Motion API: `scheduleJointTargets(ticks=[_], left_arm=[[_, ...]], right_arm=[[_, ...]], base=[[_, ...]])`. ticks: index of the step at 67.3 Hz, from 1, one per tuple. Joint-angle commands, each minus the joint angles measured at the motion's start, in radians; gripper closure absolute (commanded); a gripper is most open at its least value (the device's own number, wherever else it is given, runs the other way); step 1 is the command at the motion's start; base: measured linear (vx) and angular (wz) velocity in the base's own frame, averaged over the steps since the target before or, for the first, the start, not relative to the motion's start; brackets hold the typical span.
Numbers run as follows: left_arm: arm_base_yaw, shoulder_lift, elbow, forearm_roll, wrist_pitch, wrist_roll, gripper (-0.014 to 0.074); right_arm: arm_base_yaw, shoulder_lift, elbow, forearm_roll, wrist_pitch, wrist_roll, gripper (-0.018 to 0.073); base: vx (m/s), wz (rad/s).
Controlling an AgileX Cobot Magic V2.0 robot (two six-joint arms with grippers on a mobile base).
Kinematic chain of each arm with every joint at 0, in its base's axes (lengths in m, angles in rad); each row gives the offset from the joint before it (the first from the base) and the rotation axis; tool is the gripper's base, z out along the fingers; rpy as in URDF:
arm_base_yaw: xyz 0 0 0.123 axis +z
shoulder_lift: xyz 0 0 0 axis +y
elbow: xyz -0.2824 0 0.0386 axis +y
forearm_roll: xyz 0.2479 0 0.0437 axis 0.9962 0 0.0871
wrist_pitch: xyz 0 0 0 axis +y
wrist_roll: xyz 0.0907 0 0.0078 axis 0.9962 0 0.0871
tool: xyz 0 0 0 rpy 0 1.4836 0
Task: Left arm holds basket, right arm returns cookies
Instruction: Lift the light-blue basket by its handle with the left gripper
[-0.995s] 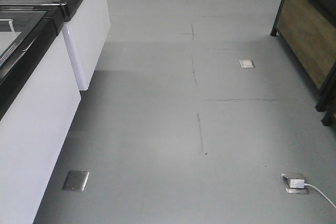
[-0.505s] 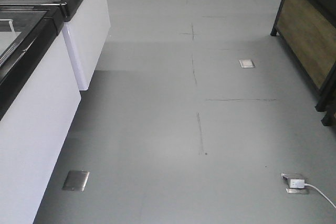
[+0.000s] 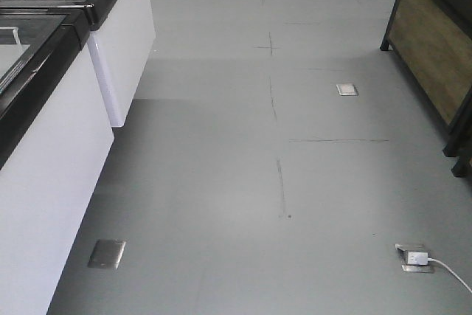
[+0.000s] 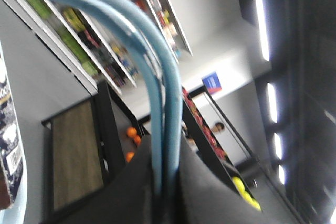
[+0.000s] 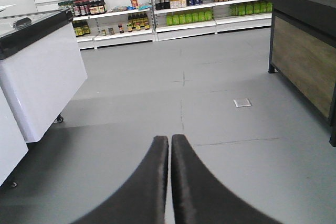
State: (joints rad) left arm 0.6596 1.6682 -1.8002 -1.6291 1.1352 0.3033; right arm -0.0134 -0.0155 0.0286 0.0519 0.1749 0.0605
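Observation:
In the left wrist view the basket's flat light blue handle (image 4: 157, 77) arches down between the dark fingers of my left gripper (image 4: 164, 148), which is shut on it. At that view's far left edge stands a dark box with a white barcode panel, the cookies (image 4: 9, 145), over a strip of light blue basket rim (image 4: 13, 211). In the right wrist view my right gripper (image 5: 170, 139) is shut with nothing between its black fingers, held above bare grey floor. The front view shows neither arm, basket nor cookies.
White chest freezers (image 3: 44, 167) with black rims line the left. A wood-panelled display stand (image 3: 431, 57) is at the right. A floor socket with a white plug (image 3: 414, 257) and a metal plate (image 3: 107, 254) lie ahead. Bottle shelves (image 5: 184, 9) stand at the far wall.

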Motion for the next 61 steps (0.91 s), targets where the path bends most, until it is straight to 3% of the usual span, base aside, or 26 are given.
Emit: scheduleJointTargets(ticks=[1, 20, 27, 36, 47, 61], left_arm=[[-0.114, -0.084, -0.014, -0.064, 0.017, 0.006, 0.0604], [-0.44, -0.213, 0.268, 0.023, -0.031, 0.137, 0.0604], [-0.551, -0.256, 0.429, -0.03, -0.045, 0.239, 0.0604], [-0.685, -0.273, 0.607, -0.153, -0.031, 0.383, 0.0604], [-0.84, -0.273, 0.741, -0.153, -0.095, 0.461, 0.0604], [-0.982, -0.259, 0.812, -0.153, -0.144, 0.517, 0.0604]], right_arm=[[0.001, -0.006, 0.003, -0.002, -0.074, -0.006, 0.0563], [0.001, -0.006, 0.003, -0.002, -0.074, -0.006, 0.0563], [0.001, -0.006, 0.003, -0.002, -0.074, -0.006, 0.0563], [0.001, -0.006, 0.003, -0.002, -0.074, -0.006, 0.0563], [0.001, -0.006, 0.003, -0.002, -0.074, -0.006, 0.0563], [0.001, -0.006, 0.003, -0.002, -0.073, -0.006, 0.0563]], base=[[0.0, 0.0], [0.0, 0.0], [0.0, 0.0], [0.0, 0.0], [0.0, 0.0], [0.0, 0.0]])
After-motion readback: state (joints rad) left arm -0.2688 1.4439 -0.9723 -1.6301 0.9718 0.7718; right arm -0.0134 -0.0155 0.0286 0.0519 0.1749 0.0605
